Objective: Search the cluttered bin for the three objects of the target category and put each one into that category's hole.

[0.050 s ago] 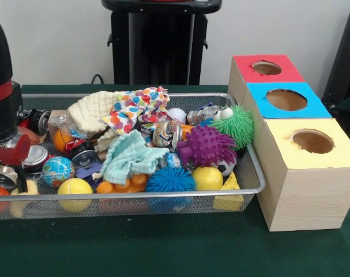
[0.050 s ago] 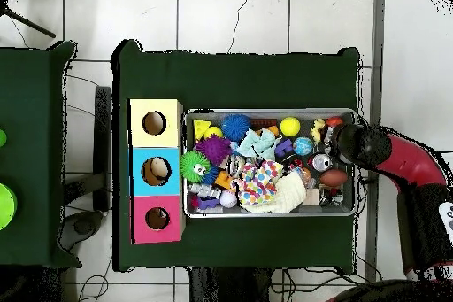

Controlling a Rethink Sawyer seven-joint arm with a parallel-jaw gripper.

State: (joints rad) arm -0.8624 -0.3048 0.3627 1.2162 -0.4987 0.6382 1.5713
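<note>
A wire mesh bin (image 1: 163, 195) holds a jumble of balls, cloths and cans. Among them are a purple spiky ball (image 1: 206, 144), a green spiky ball (image 1: 239, 124), a blue spiky ball (image 1: 170, 180), two yellow balls (image 1: 74, 187) (image 1: 207, 178), a globe ball (image 1: 57, 170), a teal cloth (image 1: 131, 156), a dotted cloth (image 1: 134, 109) and a cream cloth (image 1: 94, 112). My gripper (image 1: 7, 167) is low inside the bin's left end, among cans (image 1: 35, 157). In the overhead view the gripper (image 2: 347, 142) is over the bin's right end.
Three wooden boxes with round holes stand in a row against the bin's other end: red (image 1: 267, 68), blue (image 1: 286, 99), yellow (image 1: 313, 141). Green cloth covers the table (image 1: 163, 248). A second green table (image 2: 26, 157) stands beyond the boxes.
</note>
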